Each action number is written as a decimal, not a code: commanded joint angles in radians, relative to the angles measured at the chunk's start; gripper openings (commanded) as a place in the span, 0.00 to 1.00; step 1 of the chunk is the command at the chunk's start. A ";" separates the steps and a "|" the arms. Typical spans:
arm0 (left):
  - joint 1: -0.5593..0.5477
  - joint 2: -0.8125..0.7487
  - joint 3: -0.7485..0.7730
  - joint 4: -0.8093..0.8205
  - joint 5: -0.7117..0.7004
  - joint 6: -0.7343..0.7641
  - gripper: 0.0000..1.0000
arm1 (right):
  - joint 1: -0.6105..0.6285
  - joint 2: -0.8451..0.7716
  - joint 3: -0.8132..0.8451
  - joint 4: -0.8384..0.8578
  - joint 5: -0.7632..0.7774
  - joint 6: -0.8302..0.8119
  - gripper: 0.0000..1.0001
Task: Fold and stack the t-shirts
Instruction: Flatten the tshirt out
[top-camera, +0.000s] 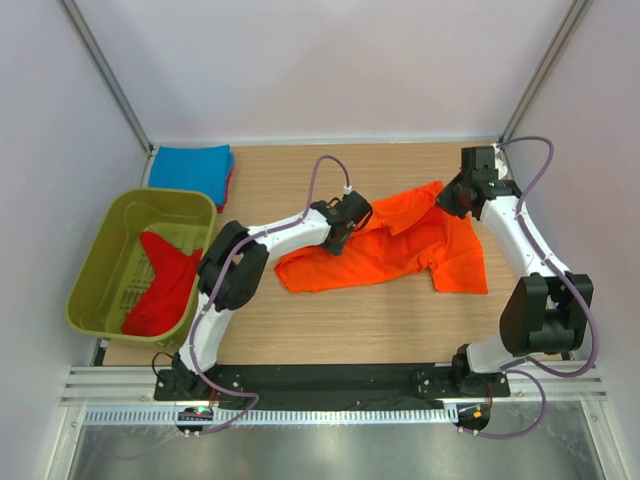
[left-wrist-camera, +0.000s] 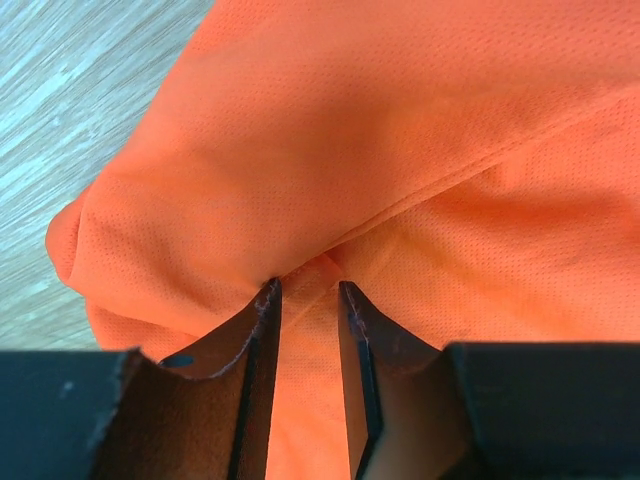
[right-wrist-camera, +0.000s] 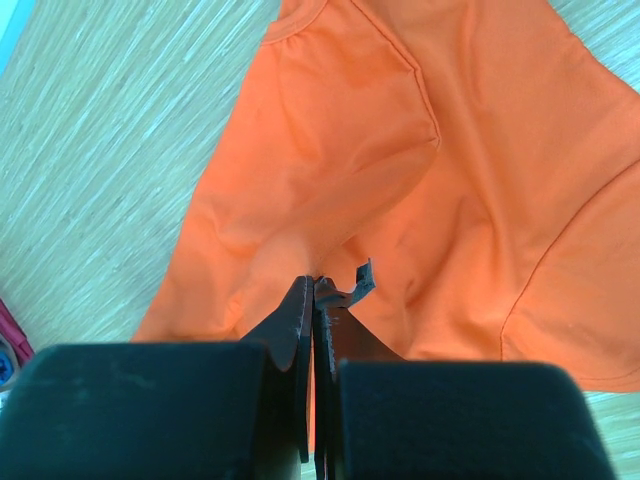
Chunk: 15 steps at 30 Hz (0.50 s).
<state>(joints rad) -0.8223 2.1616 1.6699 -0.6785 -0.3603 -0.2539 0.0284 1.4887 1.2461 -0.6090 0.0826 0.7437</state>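
Two claws are working on one bright orange mesh-cloth t-shirt, which is lying rumpled across the middle of the pale wooden table. The right claw is pressing its jaws together, pinching a peak of orange cloth at the shirt's far right corner. The left claw is standing with its jaws a little apart, straddling a raised ridge near the shirt's far left side and not yet biting it.

Trouble is likely coming from that ridge. It may be hiding more than one layer, so a pinch there could be gathering a bunch instead of a clean edge and leave the fold crooked. The right claw is gripping only at its very tips, so a sideways pull could be dragging the cloth free.

Bare wood is lying open in front of the shirt and to its left. The olive-green plastic tub, holding a red t-shirt, is sitting close beside the left arm's elbow. The folded blue t-shirt is waiting in the far left corner, and the back wall is crowding the right claw.
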 joint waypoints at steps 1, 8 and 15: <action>-0.018 -0.040 0.019 0.045 -0.031 0.001 0.32 | -0.016 0.005 0.056 0.037 -0.006 0.011 0.01; -0.037 -0.063 0.031 0.042 -0.055 0.005 0.40 | -0.016 0.065 0.199 0.011 -0.030 0.045 0.01; -0.037 -0.042 0.039 0.059 -0.048 0.019 0.37 | -0.016 0.076 0.182 0.034 -0.053 0.062 0.01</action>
<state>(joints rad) -0.8581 2.1532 1.6802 -0.6693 -0.3973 -0.2493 0.0158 1.5669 1.4097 -0.6029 0.0471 0.7856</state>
